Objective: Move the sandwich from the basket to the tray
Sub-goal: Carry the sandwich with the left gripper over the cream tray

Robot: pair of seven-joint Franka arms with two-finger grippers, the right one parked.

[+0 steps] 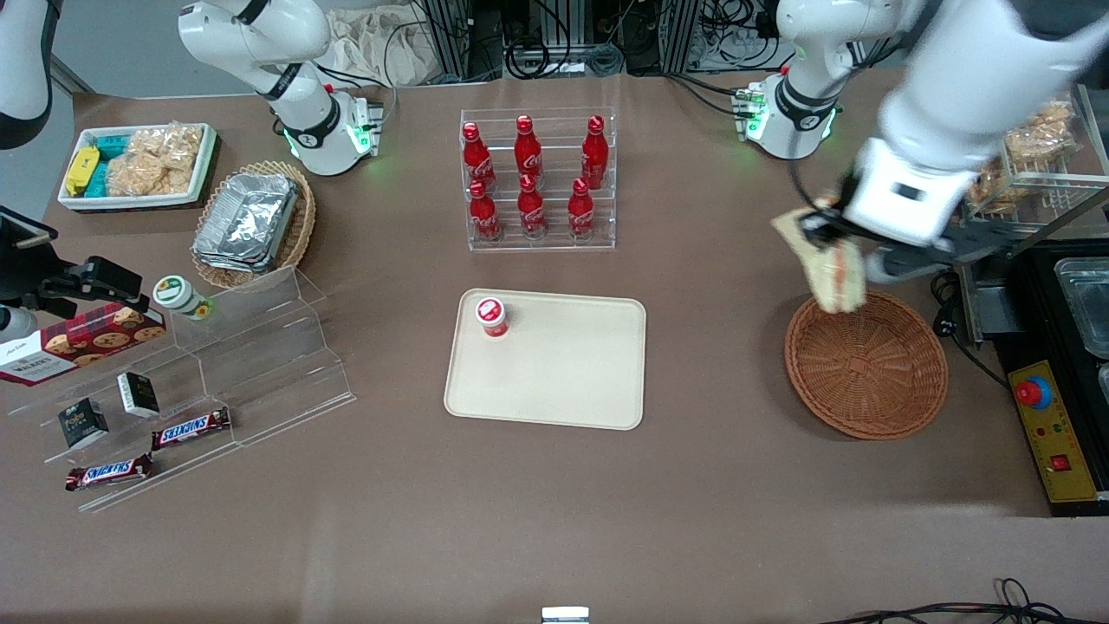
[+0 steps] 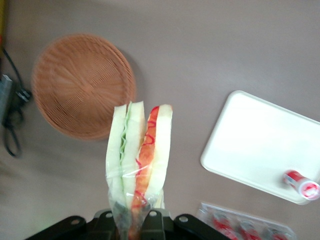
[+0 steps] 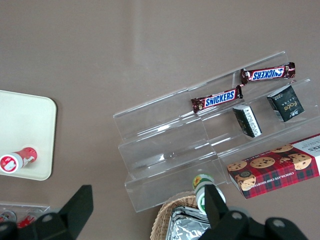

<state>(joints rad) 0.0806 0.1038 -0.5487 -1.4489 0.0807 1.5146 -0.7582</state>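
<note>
One pincer (image 1: pixel 823 232) pinching the sandwich (image 1: pixel 833 269), seemingly airborne above the basket (image 1: pixel 866 368) rim.

a brown table (image 1: pixel 554 503) carries everything. the cream tray (image 1: pixel 563 381) lies flat near its middle, and every place here is told from that tray. farther from the front camera than the tray stands a clear bottle rack (image 1: pixel 539 182). toward the working arm's end sits the reddish-brown basket (image 1: pixel 866 368), empty, well apart from the tray. toward the parked arm's end stands a clear stepped display stand (image 1: pixel 251 364); farther from the camera than that, a tan wicker basket (image 1: pixel 299 230) and a white bin (image 1: pixel 139 165). the gripper (image 1: pixel 823 230) hangs above the table, near the basket's rim, away from the tray.
</note>
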